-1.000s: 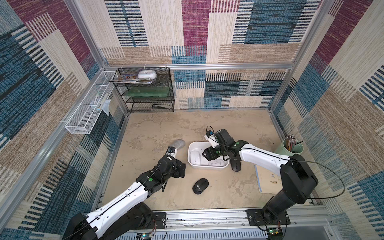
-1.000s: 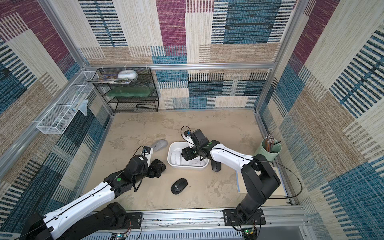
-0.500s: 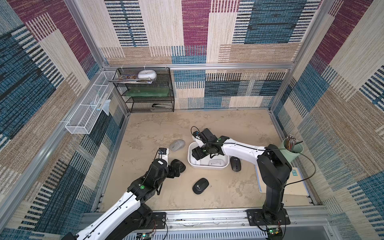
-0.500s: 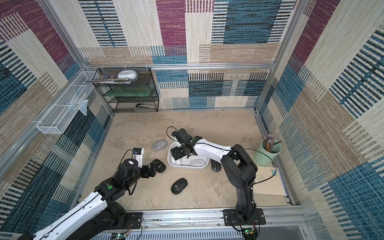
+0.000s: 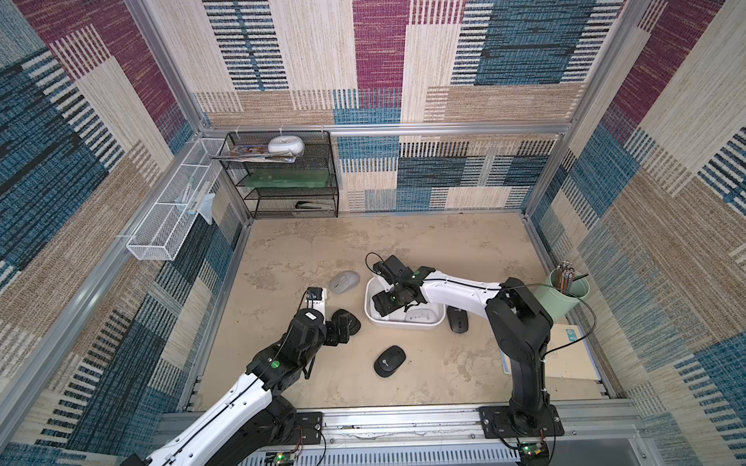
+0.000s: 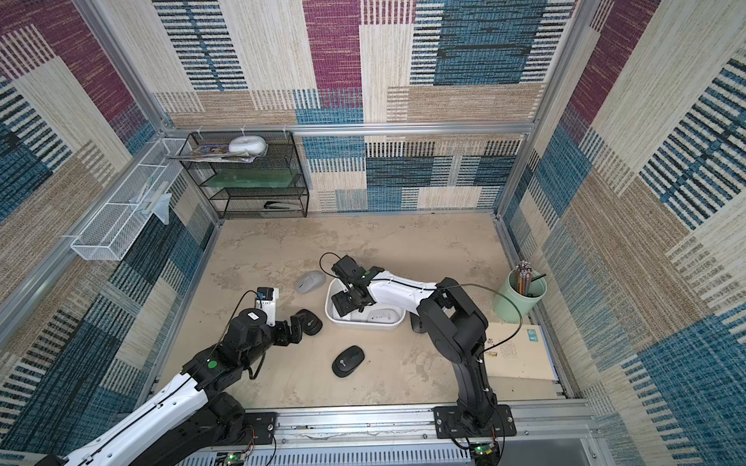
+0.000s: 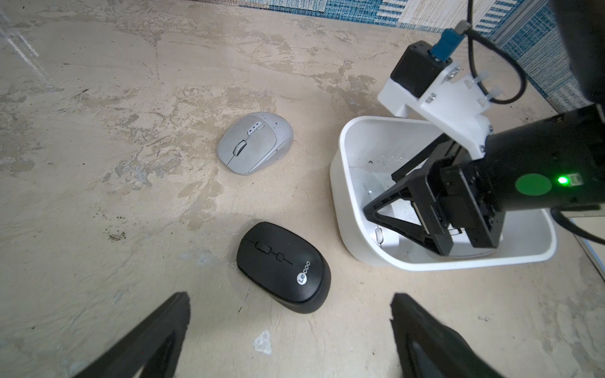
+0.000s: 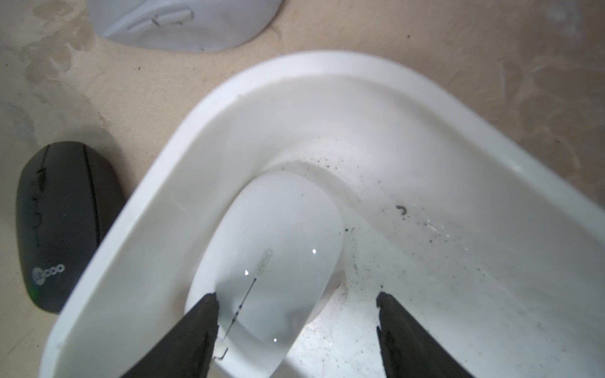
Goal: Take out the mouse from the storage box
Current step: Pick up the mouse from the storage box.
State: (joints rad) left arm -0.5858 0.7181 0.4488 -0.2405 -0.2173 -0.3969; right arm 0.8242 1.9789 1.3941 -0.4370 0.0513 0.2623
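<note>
since a second ago the right gripper [image 8: 296, 294] has slid from the middle of the storage box [image 5: 407, 325] to the end nearest the grey mouse [image 5: 344, 282], and it is now reaching down inside the tub. its jaws are standing apart, clamped on nothing. in the right wrist view they are straddling the white mouse [image 8: 278, 255], which is still lying on the box floor, tucked into a rounded corner. one finger [image 8: 196, 330] is overlapping the mouse's flank, though whether it is touching i cannot tell. the other is hanging over bare, speckled box floor beside it. a second white mouse [image 5: 420, 315] is lying along the box wall nearer the arms' bases.

the left arm has shifted only slightly beside the grey mouse, leaving that mouse fully uncovered. the left gripper [image 7: 289, 296] is hovering well above the tabletop with its jaws spread wide, holding nothing. a black mouse [image 7: 283, 266] with a white logo is lying on the tabletop [image 7: 98, 196] just ahead of its fingertips, near the box but apart from it. another black mouse [image 5: 389, 360] out on the tabletop and a third black mouse [image 5: 458, 319] just beside the box's other end are lying where they were.
</note>
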